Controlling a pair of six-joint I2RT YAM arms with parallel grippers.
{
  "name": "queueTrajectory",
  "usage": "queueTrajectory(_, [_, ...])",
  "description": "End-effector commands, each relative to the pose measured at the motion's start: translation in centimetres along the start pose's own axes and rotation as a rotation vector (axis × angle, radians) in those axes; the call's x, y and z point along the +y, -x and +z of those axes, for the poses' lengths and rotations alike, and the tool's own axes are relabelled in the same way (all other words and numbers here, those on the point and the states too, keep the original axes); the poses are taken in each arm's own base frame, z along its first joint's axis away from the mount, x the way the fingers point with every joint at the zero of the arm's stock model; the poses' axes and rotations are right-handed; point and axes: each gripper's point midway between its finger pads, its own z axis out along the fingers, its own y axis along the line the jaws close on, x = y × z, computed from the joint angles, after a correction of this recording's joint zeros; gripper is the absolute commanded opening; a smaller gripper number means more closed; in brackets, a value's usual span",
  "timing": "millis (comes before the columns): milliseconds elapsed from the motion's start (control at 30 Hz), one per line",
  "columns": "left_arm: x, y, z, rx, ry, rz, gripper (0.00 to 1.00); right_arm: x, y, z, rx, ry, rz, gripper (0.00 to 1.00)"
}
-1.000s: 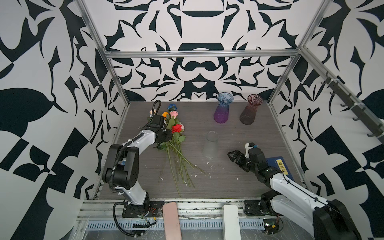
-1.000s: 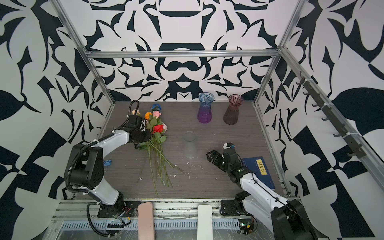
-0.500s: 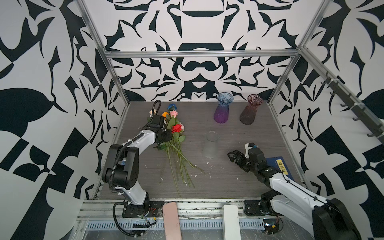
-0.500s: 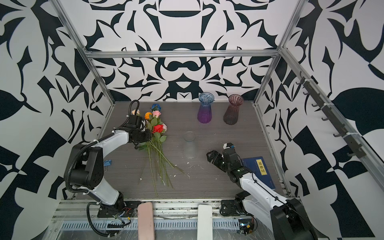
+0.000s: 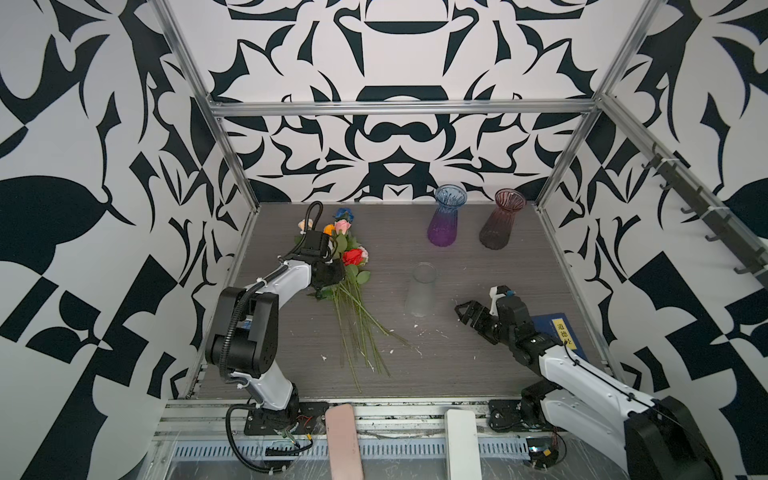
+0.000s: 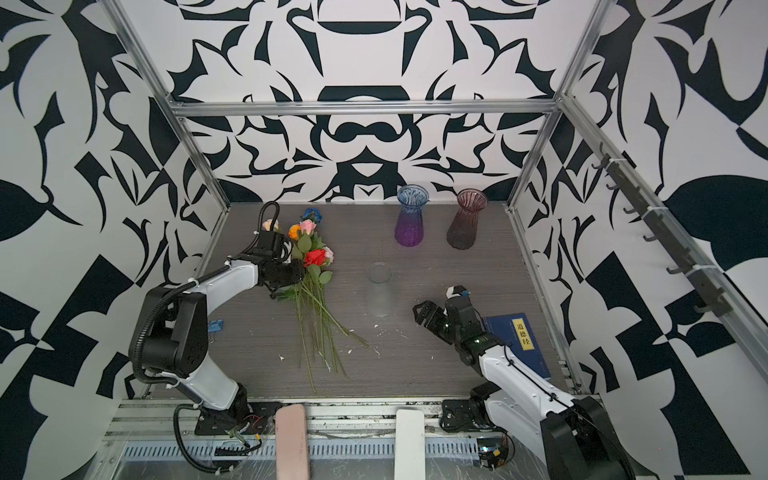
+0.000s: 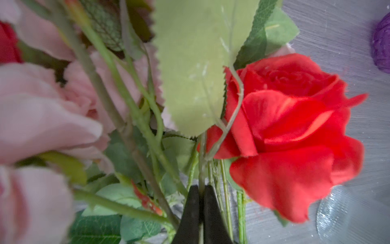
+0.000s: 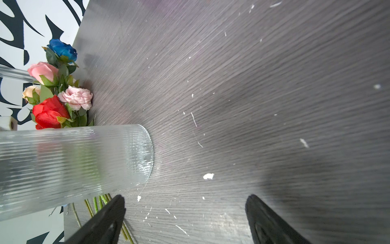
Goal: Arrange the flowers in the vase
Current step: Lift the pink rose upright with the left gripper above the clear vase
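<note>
Both top views: the flowers (image 5: 353,257) lie flat on the table (image 5: 457,365), left of centre. Heads point to the back wall and stems fan toward the front. None are in the vase (image 5: 422,295) yet. It stands upright mid-table, empty and apart from the bundle.

The left gripper (image 5: 338,282) comes in from the side just under the heads. My read: grab high so the long tail hangs free to feed into the mouth. The right gripper (image 5: 466,316) sits low near the vase, not touching it. It looks staged to steady the vase.

The purple vase (image 5: 444,226) and brown vase (image 5: 498,226) stand at the back, and a book (image 5: 555,332) lies by the right arm. I'd say none of them are in play.

Left wrist: the jaws are pressed together on 1 thin stem (image 7: 201,160), pinched right at the tips. A red rose (image 7: 295,126) sits just beside it, with a pale leaf (image 7: 190,74) ahead and blurred pink heads close to the lens. You can't tell which head that stem carries. With a wiry stalk and fabric petals, expect flex, and leaves snagging the neighbours on the lift.

Right wrist: the fingers are spread wide with only bare table between them. The vase's ribbed clear wall is beside 1 finger, with a gap showing. Behind it you see blue, pink, cream and red heads, plus 1 frilly pink.
</note>
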Motion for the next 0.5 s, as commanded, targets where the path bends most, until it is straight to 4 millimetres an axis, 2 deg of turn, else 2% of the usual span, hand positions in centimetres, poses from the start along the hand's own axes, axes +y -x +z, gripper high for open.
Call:
queueTrajectory(0, [-0.4,1.6,-3.6,-0.084,0.015,0.005,0.0,1.3,1.0,-0.3,-0.035,0.038,-0.011,0.93])
queueTrajectory(67, [-0.8,3.1,-6.6,-0.183,0.017,0.002,0.0,1.2,1.0,-0.3,-0.035,0.036,-0.01,0.93])
queueTrajectory(167, [-2.5,5.0,-12.3,-0.357,-0.058,-0.013,0.0,1.2,1.0,-0.2,-0.035,0.035,-0.009,0.93])
queueTrajectory(267, [-5.9,6.3,-19.0,-0.541,-0.238,-0.008,0.0,1.2,1.0,-0.1,-0.031,0.033,-0.008,0.93])
queueTrajectory(400, [-10.8,8.0,-28.6,-0.787,-0.606,-0.11,0.0,1.1,0.9,0.1,-0.022,0.029,-0.006,0.93])
queueTrajectory(467, [-13.4,8.7,-32.2,-0.858,-0.752,-0.101,0.0,1.1,0.9,0.2,-0.016,0.026,-0.006,0.93])
